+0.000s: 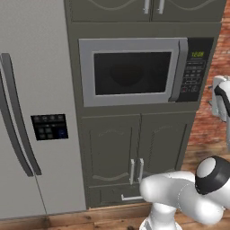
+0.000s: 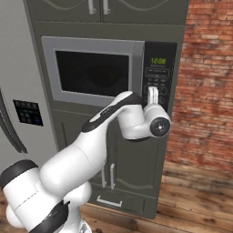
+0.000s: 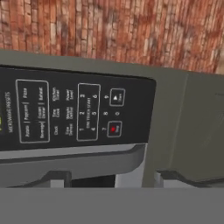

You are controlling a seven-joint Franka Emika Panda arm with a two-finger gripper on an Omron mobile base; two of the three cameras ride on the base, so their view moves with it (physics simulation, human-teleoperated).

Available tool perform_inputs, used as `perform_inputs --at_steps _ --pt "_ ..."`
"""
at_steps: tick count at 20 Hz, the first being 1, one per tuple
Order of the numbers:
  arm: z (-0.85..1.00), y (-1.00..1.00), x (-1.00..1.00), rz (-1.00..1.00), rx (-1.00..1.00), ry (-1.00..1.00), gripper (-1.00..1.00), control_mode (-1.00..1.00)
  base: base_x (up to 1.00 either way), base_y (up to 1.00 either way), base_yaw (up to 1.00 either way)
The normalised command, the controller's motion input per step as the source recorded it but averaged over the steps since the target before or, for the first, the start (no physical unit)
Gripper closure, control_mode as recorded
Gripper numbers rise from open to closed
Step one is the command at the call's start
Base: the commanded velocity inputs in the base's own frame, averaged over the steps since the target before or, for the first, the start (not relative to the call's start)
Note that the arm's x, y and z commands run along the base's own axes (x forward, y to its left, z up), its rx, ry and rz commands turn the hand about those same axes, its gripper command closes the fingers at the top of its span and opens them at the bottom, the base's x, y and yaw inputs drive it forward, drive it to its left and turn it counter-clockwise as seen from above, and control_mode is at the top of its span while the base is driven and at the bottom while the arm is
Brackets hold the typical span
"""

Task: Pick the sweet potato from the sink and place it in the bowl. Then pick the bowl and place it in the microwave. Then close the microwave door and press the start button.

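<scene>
Close by, the end effector point(image 2: 153, 92), aperture unclear, fronts the microwave point(image 1: 134, 72) keypad point(image 3: 74, 111); fridge point(image 1: 31, 108) alongside.

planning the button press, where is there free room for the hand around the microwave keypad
Free room lies right of the keypad, in front of the brick wall, and below it in front of the lower cabinet doors. It is crowded at the keypad's lower edge, where the end effector sits by the microwave door handle.
</scene>
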Motion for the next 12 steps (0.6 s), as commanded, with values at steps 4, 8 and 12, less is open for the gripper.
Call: perform_inputs --at_steps 4,8,12 --pt "-0.02 0.07 0.00 -0.03 0.08 -0.01 1.00 -1.00 0.00 0.00 0.00" --pt "-0.07 0.01 0.06 -0.01 0.10 -0.05 1.00 -1.00 0.00 0.00 0.00" --pt "-0.12 0.02 0.16 0.00 0.08 -0.07 1.00 -1.00 0.00 0.00 0.00"
